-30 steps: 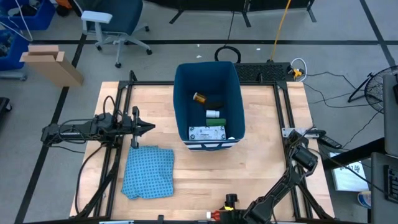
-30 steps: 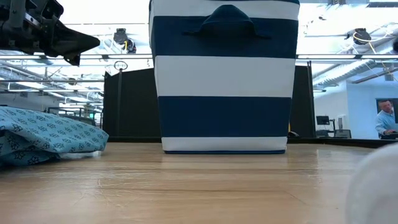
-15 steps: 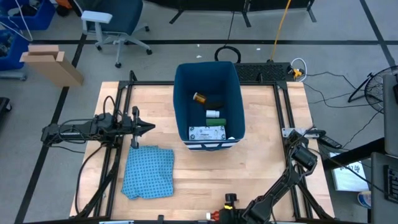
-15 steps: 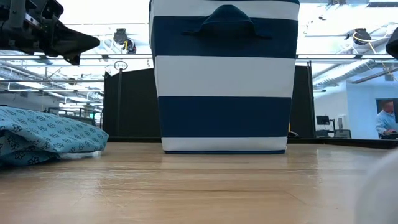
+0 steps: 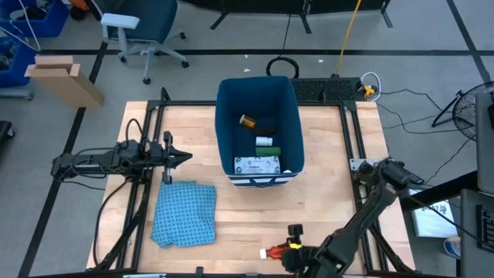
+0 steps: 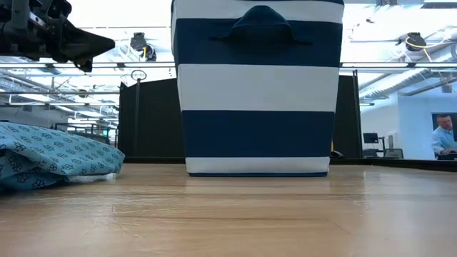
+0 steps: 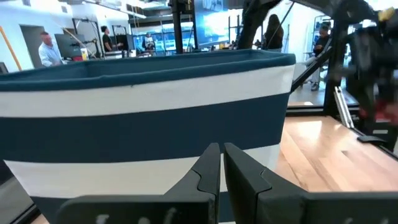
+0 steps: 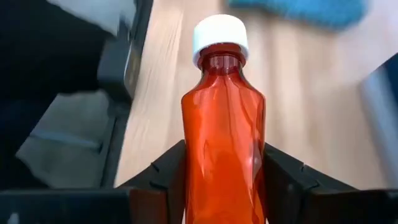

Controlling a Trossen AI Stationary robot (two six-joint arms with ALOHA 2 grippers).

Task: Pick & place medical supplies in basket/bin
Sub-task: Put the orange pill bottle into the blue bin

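Note:
The dark blue bin stands mid-table, and its white-striped side faces the near edge. Inside lie an orange bottle, a black oblong, a green and white oblong and a flat white packet. My right gripper is at the near edge, shut on a red-orange bottle with a white cap. My left gripper hovers shut left of the bin, above table level. My right gripper pinches the red-orange bottle by its body between the two fingers, one on each side. The fingers lie along the bottle, and the capped end points away from the wrist. In the high view the bottle points toward the table's left.
A blue patterned cloth lies bunched on the table's left near part, below my left gripper. A black frame borders the table. Bare wood lies between the bin and the right arm. People stand in the room beyond the table.
My right arm has swung: its gripper, shut on the bottle, has moved from the near edge a little toward the far edge. A pale blur at the low view's lower right has gone from that view. The left arm has kept still.

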